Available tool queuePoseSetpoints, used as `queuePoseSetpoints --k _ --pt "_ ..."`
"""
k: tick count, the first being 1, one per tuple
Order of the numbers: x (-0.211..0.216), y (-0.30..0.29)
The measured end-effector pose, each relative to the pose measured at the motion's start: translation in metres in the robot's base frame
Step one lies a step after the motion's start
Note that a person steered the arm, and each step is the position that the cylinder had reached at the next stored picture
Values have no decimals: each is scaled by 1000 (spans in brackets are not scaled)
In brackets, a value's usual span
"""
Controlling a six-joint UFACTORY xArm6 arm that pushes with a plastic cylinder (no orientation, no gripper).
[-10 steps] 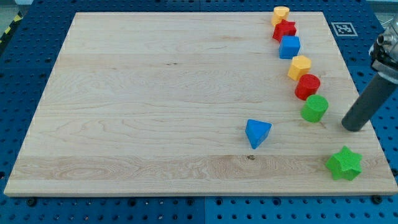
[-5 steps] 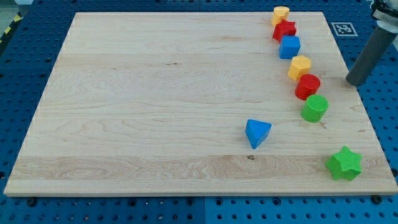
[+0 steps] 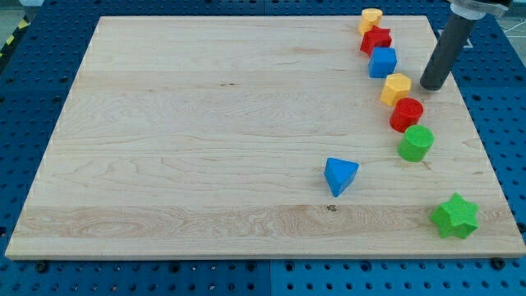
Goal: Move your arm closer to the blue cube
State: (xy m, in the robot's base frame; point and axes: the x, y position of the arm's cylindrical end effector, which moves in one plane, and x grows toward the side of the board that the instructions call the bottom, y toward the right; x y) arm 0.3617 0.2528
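The blue cube [image 3: 383, 62] sits near the view's top right on the wooden board [image 3: 205, 140], in a curved row of blocks. My tip [image 3: 431, 86] is on the board to the right of the blue cube and slightly below it, about a block's width off. It is close to the yellow block [image 3: 396, 88], which lies just left of it. The tip touches no block.
Above the blue cube are a red star-like block [image 3: 376, 39] and a yellow block [image 3: 371, 17]. Below the yellow block are a red cylinder [image 3: 406, 114] and a green cylinder [image 3: 416, 143]. A blue triangular block [image 3: 340, 175] and a green star [image 3: 454, 216] lie lower down.
My tip has moved up the view and leftward, from right of the green cylinder to beside the yellow block near the blue cube. No block has moved.
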Motion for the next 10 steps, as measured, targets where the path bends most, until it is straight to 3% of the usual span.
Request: queuePoseSetpoints --k 4,10 --pt "-21 -23" --pt "-21 -4"
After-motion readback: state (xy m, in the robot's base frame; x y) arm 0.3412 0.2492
